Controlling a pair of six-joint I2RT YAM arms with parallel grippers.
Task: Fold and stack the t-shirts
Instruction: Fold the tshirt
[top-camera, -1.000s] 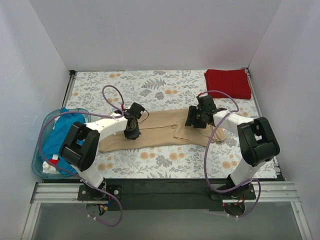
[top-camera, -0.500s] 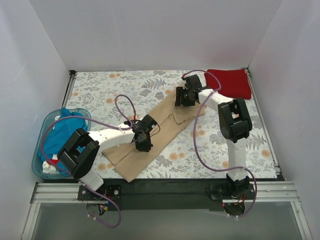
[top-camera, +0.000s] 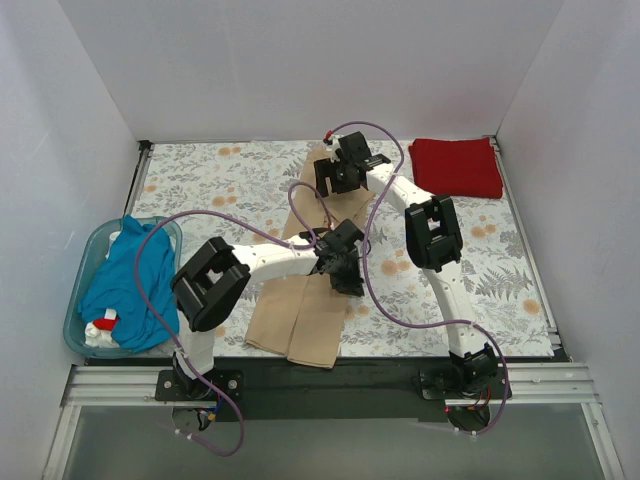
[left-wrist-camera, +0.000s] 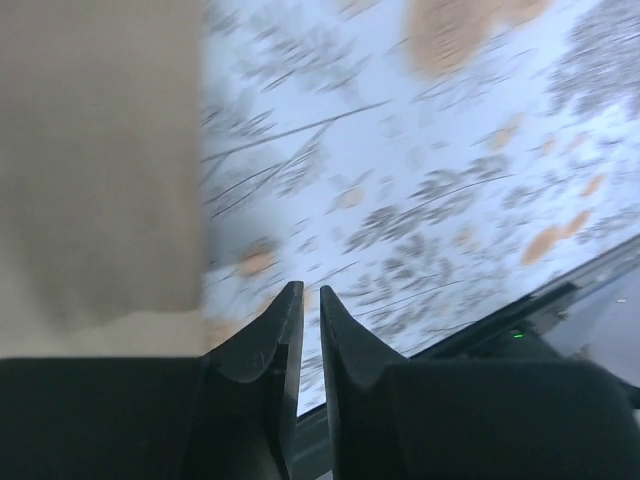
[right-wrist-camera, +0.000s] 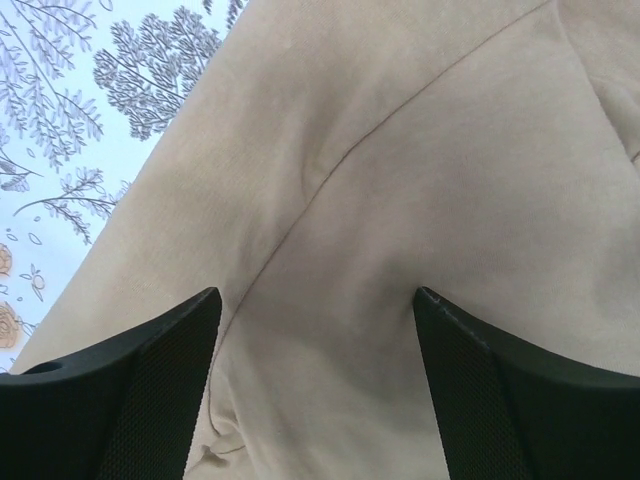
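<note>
I am holding my wide-open, empty right gripper (right-wrist-camera: 315, 295) centred over the soft tan t-shirt (top-camera: 300, 320), left gripper (left-wrist-camera: 308, 290) near-closed, empty.

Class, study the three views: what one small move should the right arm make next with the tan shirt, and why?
Probably move the open right gripper away from the long tan cloth t-shirt. Its jaws stand wide open just above the shirt's far end and grip nothing. The shirt lies stretched from far to near, already folded lengthwise.
</note>
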